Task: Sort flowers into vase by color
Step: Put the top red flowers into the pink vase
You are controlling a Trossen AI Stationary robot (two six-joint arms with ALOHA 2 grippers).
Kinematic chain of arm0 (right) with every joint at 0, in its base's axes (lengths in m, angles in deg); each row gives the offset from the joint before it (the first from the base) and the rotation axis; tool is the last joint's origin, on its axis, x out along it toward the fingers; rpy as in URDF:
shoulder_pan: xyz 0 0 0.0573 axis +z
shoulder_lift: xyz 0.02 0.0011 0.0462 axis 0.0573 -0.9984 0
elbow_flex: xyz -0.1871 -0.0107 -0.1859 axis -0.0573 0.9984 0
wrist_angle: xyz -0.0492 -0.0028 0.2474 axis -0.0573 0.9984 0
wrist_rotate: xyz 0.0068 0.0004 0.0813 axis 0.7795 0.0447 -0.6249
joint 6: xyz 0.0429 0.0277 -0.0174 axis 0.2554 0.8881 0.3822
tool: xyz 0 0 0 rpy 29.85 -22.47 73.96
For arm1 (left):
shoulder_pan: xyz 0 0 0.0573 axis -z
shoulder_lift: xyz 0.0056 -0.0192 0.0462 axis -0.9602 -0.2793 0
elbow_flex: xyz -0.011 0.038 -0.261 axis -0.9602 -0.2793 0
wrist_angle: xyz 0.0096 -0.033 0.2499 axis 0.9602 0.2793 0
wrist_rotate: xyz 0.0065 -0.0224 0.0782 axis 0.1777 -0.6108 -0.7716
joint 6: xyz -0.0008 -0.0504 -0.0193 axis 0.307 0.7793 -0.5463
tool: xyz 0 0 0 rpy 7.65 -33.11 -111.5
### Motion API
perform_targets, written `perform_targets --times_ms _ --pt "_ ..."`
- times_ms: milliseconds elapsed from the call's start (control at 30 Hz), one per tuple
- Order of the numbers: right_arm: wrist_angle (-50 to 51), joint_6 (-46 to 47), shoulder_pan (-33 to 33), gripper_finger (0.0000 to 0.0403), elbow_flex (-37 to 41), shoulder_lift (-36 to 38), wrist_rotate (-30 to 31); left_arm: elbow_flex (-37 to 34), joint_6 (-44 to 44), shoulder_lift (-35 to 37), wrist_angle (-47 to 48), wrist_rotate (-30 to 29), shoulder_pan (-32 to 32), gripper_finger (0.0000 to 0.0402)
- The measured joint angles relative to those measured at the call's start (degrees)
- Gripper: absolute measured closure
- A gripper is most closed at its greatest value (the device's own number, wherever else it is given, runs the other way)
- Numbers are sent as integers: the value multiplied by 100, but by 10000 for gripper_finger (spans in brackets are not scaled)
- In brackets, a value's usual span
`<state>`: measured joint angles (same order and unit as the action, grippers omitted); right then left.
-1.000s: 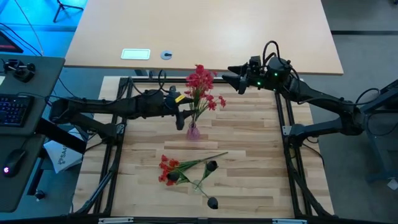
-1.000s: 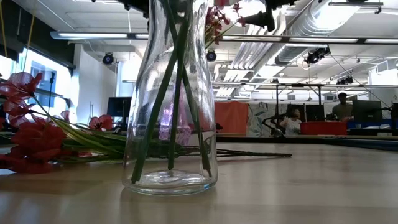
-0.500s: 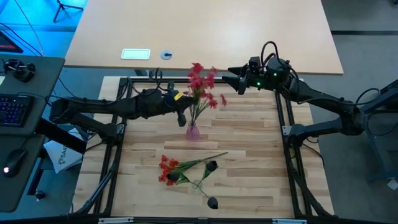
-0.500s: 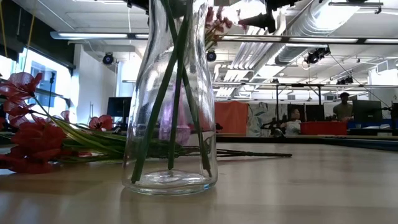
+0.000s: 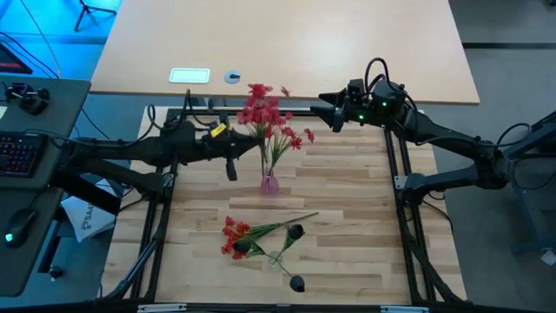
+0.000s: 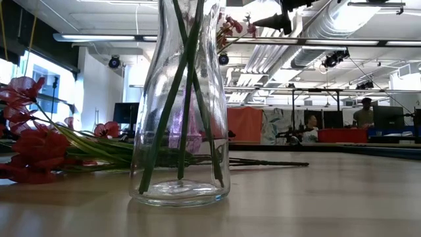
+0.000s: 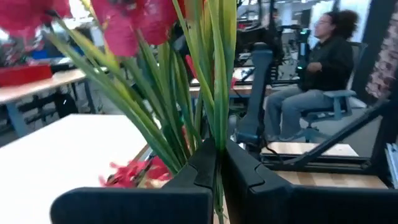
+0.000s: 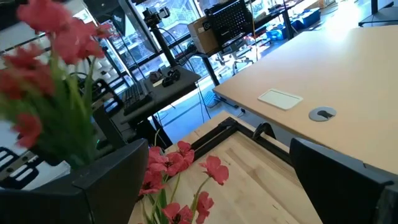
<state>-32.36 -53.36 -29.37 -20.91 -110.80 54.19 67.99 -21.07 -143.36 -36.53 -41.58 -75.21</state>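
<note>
1. High view. We count red flowers [image 5: 265, 117] standing in a small pink-tinted vase [image 5: 270, 183] near table centre. A second clear vase [image 5: 280, 259] at 6 o'clock from it has dark blooms standing in it. A red bunch [image 5: 236, 237] lies on the table [image 5: 347, 252] beside it. We judge the red sort well along and the dark sort already started. The left gripper [image 5: 230, 165] sits at 9 o'clock of the pink vase, clear of it; the right gripper [image 5: 323, 109] hangs at 2 o'clock of it, apart from the blossoms.

2. Low view. The clear vase [image 6: 181, 105] fills the foreground; green stems stand in it. The loose red bunch [image 6: 33, 155] lies at 9 o'clock of it, on the table.

3. Left wrist view. The left gripper's fingers [image 7: 249, 180] are closed together. Green stalks [image 7: 199, 93] rise just beyond the fingertips; one thin stalk may run down the seam, but we cannot confirm a hold.

4. Right wrist view. The right gripper's fingers [image 8: 336, 168] stand wide apart with nothing between them; red blossoms [image 8: 180, 165] lie ahead, nearer one finger, not within the gap.
</note>
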Motion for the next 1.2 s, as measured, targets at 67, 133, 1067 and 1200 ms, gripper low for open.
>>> perform_targets --times_ms 67,133,1067,1200 --pt "-1 2 0 16 0 0 0 0 -122 -27 -41 -9 63 401" --pt "-3 30 0 16 0 0 0 -35 -187 -37 -89 -7 91 401" --pt "24 457 0 16 0 -2 241 -1139 -682 -50 -1152 -206 178 401" --pt "24 428 0 16 0 -2 333 -1139 -405 -182 -1152 189 63 401"
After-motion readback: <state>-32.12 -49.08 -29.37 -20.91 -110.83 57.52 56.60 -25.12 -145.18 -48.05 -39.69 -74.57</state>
